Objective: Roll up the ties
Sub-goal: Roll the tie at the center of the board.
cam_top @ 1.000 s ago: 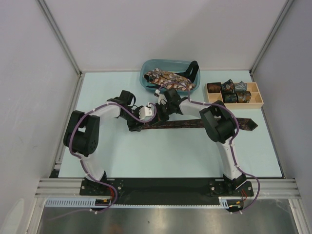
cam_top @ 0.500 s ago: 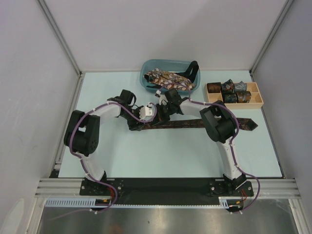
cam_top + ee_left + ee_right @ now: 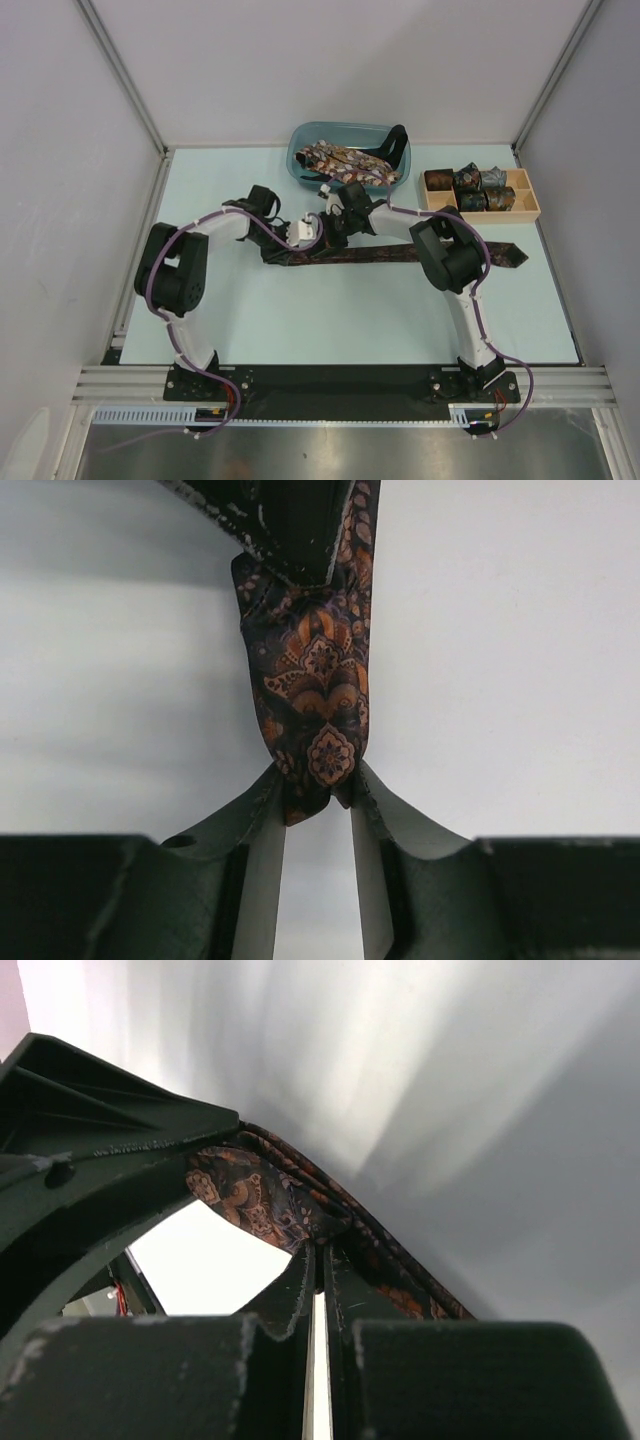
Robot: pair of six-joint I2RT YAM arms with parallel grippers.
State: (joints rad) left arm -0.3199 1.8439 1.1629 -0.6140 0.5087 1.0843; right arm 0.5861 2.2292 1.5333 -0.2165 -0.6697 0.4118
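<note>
The brown tie (image 3: 390,256) is stretched sideways across the bench (image 3: 300,320) in front of the basket (image 3: 296,160), its basket-side end clamped in the closed right pincer (image 3: 320,1250) and pinched alongside by the left pincer (image 3: 315,790).

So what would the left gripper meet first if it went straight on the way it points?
The dark brown paisley-print fabric tie, pinched in the left gripper; right behind it, seemingly, the right gripper holding that tie.

From above, the right arm (image 3: 450,255) covers a stretch of the brown tie (image 3: 370,256) near its right tip. The coils (image 3: 468,180) in the far tray (image 3: 532,207) are too small to tell apart.
</note>
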